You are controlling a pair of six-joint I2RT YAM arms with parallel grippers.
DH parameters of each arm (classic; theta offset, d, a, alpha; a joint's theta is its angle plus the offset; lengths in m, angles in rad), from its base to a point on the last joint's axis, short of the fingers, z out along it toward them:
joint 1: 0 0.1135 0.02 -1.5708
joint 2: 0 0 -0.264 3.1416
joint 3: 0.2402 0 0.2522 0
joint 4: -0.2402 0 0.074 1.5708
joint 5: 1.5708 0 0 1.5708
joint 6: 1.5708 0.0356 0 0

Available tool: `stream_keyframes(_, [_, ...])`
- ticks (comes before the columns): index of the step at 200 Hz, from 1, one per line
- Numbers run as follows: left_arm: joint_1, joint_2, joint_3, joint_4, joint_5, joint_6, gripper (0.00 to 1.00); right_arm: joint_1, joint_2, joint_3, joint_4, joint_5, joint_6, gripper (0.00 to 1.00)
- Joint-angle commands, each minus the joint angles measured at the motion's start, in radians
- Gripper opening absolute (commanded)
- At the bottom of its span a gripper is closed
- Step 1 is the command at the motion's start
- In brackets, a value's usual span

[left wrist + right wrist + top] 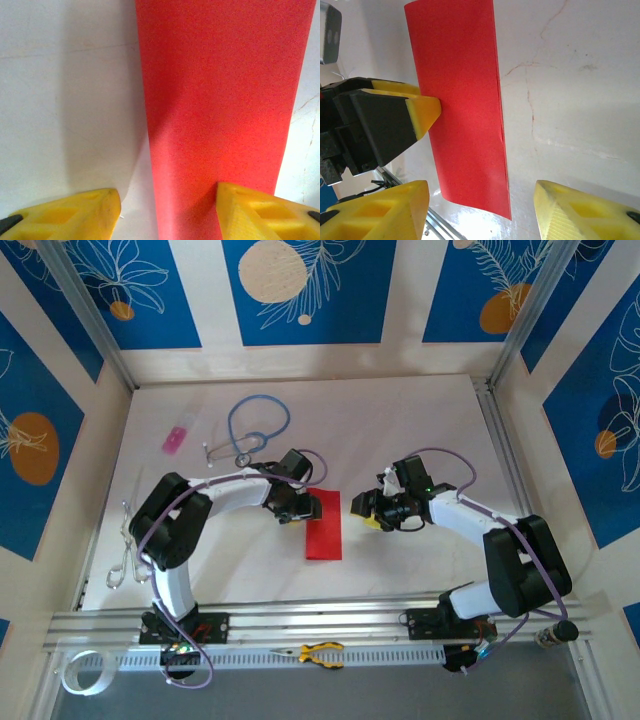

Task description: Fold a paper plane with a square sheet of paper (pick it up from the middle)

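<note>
The red sheet of paper [323, 528] lies flat on the white table between the two arms, folded into a long narrow rectangle. My left gripper [303, 508] is at its upper left edge, open. In the left wrist view the left gripper [167, 200] straddles the strip's [220, 100] left edge, and its right finger [250, 212] rests on the red surface. My right gripper [362, 510] hovers just right of the paper, open. In the right wrist view the right gripper [480, 195] frames the near end of the paper [462, 110], with nothing between its fingers.
A blue stethoscope [255, 430] and a small pink item [175, 439] lie at the back left. Metal scissors [122, 550] sit by the left arm's base. Yellow-handled pliers [320, 652] and a tape roll [80, 672] lie on the front rail.
</note>
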Motion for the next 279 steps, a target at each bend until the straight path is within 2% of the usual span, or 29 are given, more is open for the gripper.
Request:
stream_keyframes(1, [-0.011,0.077,-0.003,0.027,-0.052,-0.005,0.58,-0.004,-0.002,0.006,-0.018,-0.001,0.002,0.58])
stream_keyframes(77, [-0.017,0.091,0.001,0.023,-0.062,0.000,0.58,0.001,0.014,0.009,-0.009,0.007,0.001,0.58])
stream_keyframes(101, [-0.019,0.093,-0.003,0.029,-0.054,0.001,0.58,0.009,0.018,0.005,0.001,0.017,0.003,0.55])
stream_keyframes(153, [-0.022,0.094,-0.003,0.035,-0.048,0.009,0.58,0.071,0.038,0.013,0.042,0.120,0.016,0.19])
stream_keyframes(182, [-0.022,0.094,-0.002,0.038,-0.046,0.017,0.58,0.113,0.057,0.019,0.080,0.176,0.041,0.06])
stream_keyframes(216, [-0.023,0.096,0.003,0.042,-0.045,0.029,0.58,0.151,0.097,0.038,0.106,0.208,0.065,0.03])
stream_keyframes(253, [-0.023,0.098,0.002,0.034,-0.054,0.029,0.58,0.178,0.154,0.051,0.171,0.154,0.075,0.00])
stream_keyframes(279, [-0.024,0.101,0.001,0.037,-0.051,0.027,0.58,0.223,0.206,0.096,0.149,0.200,0.070,0.00])
